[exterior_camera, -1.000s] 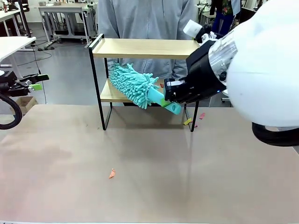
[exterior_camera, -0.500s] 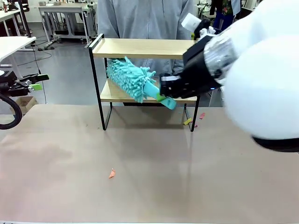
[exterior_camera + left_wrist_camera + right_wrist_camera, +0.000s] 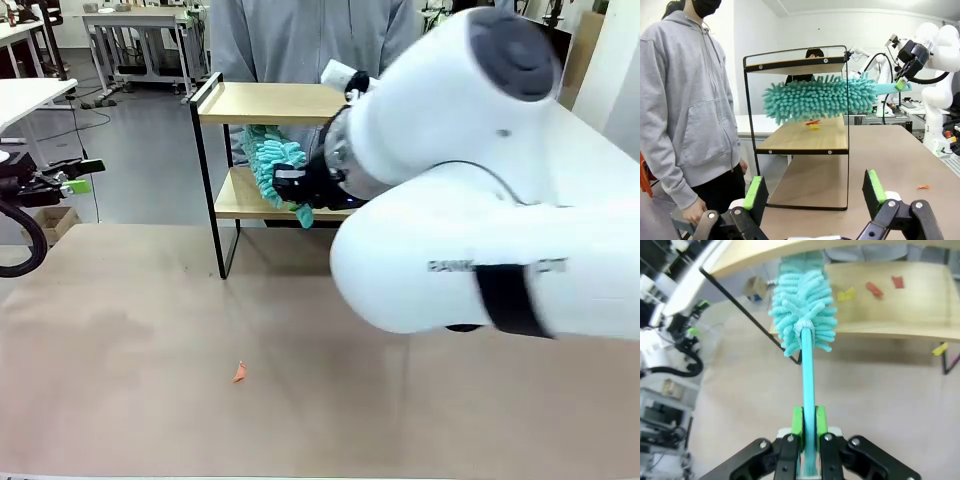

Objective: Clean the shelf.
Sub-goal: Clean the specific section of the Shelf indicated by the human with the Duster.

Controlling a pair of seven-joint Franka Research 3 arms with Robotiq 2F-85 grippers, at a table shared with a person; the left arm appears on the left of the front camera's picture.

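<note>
**Duster swung deeper into the shelf**

Nearest the camera, an orange paper scrap lies on the table exactly where it lay a second ago. At the table's left edge the left gripper has not moved; its green-padded jaws stand wide apart with nothing between them.

The right arm has swept across toward the left and now covers the shelf's right half in the front view, where a second ago it covered only part of that end. The right gripper is clenched on the turquoise handle of the fluffy duster.

The duster head, which earlier hung over the lower board's front edge, has moved left and farther in. It now sits in the gap between the two boards and above the lower one.

The shelf stands at the far side of the table, in the same spot as before. On its lower board lie a yellow scrap and two red scraps, beside the duster head.

Behind the shelf stands a person in a grey hoodie.
</note>
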